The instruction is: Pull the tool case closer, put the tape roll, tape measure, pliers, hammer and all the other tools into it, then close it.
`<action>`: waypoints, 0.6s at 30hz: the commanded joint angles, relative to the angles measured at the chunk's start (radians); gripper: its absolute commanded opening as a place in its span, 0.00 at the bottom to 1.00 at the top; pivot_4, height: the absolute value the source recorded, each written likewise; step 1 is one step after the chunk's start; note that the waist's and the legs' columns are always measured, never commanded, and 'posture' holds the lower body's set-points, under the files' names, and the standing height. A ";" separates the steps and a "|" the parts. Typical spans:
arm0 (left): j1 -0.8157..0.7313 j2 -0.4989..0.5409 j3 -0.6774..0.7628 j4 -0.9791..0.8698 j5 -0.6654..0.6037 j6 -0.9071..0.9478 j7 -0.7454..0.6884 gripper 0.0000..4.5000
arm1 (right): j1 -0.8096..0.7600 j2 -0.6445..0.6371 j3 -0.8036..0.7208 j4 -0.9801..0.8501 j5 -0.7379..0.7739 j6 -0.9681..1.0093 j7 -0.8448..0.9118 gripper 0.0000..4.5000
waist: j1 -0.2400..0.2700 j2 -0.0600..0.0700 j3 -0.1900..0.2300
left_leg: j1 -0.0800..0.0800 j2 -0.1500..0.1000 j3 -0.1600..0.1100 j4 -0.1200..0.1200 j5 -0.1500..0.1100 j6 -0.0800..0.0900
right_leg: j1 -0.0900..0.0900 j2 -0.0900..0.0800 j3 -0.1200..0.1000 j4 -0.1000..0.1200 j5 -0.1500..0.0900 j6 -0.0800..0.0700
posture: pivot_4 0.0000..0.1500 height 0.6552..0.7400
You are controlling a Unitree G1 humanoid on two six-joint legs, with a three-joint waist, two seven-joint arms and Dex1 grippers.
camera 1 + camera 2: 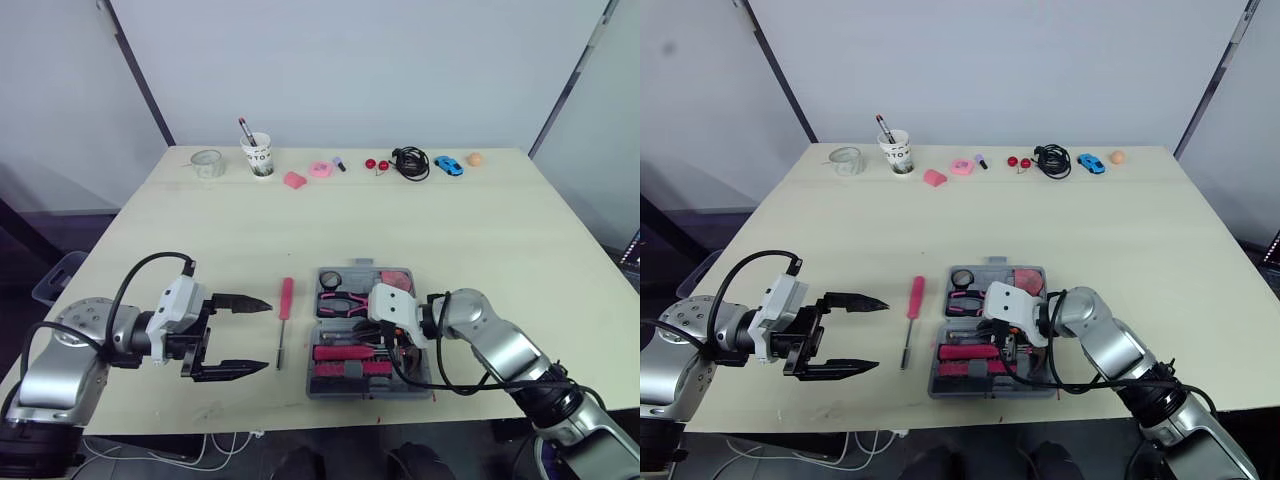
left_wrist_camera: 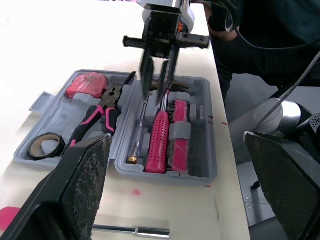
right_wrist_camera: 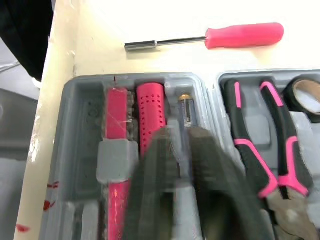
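The grey tool case [image 2: 202, 135] lies open and flat near the front edge of the pale table [image 1: 200, 240], on the robot's right. In one half sit a black tape roll [image 2: 46, 146], a pink tape measure [image 2: 86, 84] and pliers [image 2: 97, 117] with pink-and-black grips. In the other half a clear-handled screwdriver [image 2: 137, 145], a pink perforated handle [image 2: 159, 140] and a pink bar [image 2: 180, 130] under a grey clip lie side by side in their slots. The right gripper [image 2: 156, 92] reaches down into this second half, over the screwdriver and the perforated handle; whether it is pinching anything cannot be told. A pink-handled driver [image 1: 284, 315] rests on the bare table just left of the case, outside it. Beyond that, the left gripper [image 1: 268, 336] hangs spread wide and empty, pointing toward the driver. Along the far edge stands a paper cup [image 1: 259, 155] holding a pen, with a clear tape ring [image 1: 207, 163], a black cable [image 1: 410, 162] and a blue toy car [image 1: 449, 165] nearby
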 commanded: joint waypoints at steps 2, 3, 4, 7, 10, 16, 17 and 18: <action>0.004 0.002 0.018 -0.029 -0.019 -0.001 0.001 1.00 | 0.010 0.006 -0.005 0.021 0.005 -0.049 0.003 0.03 | 0.000 0.000 0.000 | 0.000 0.000 0.000 0.000 0.000 0.000 | 0.000 0.000 0.000 0.000 0.000 0.000 | 1.00 1.00; 0.006 0.001 0.019 -0.030 -0.019 0.000 0.003 1.00 | 0.016 0.011 0.005 0.047 -0.004 -0.060 -0.001 0.03 | 0.000 0.000 0.000 | 0.000 0.000 0.000 0.000 0.000 0.000 | 0.000 0.000 0.000 0.000 0.000 0.000 | 1.00 1.00; 0.007 0.000 0.019 -0.032 -0.019 0.000 0.005 1.00 | 0.021 0.015 0.010 0.064 -0.009 -0.067 -0.003 0.03 | -0.001 0.000 0.000 | 0.000 0.000 0.000 0.000 0.000 0.000 | 0.000 0.000 0.000 0.000 0.000 0.000 | 1.00 1.00; 0.016 -0.003 0.020 -0.040 -0.020 0.001 0.011 1.00 | 0.043 0.011 0.047 0.149 -0.066 -0.107 -0.026 0.03 | -0.001 -0.001 0.000 | 0.000 0.000 0.000 0.000 0.000 0.000 | 0.000 0.000 0.000 0.000 0.000 0.000 | 1.00 1.00; 0.023 -0.004 0.024 -0.045 -0.023 0.003 0.013 1.00 | 0.056 0.011 0.052 0.177 -0.083 -0.096 -0.035 0.03 | -0.002 0.000 0.000 | 0.000 0.000 0.001 0.000 0.000 0.000 | 0.000 0.000 0.000 0.000 0.000 0.000 | 1.00 1.00; 0.042 -0.011 0.030 -0.051 -0.028 0.006 0.028 1.00 | 0.071 0.017 0.009 0.144 -0.052 -0.115 -0.045 0.03 | -0.001 -0.001 -0.001 | 0.001 0.000 0.000 0.000 0.000 0.000 | 0.000 0.000 0.000 0.001 0.000 0.000 | 1.00 1.00; 0.045 -0.016 0.032 -0.051 -0.030 0.008 0.037 1.00 | 0.073 0.026 -0.016 0.130 -0.029 -0.123 -0.049 0.03 | -0.001 -0.001 -0.001 | 0.001 0.000 0.000 0.000 0.000 0.000 | 0.000 0.000 0.000 0.001 0.000 0.000 | 1.00 1.00; 0.052 -0.023 0.035 -0.053 -0.033 0.012 0.048 1.00 | 0.078 0.034 -0.049 0.109 -0.006 -0.136 -0.061 0.03 | 0.000 -0.001 -0.001 | 0.001 0.000 0.000 0.000 0.000 0.000 | 0.000 0.000 0.000 0.001 0.000 0.000 | 1.00 1.00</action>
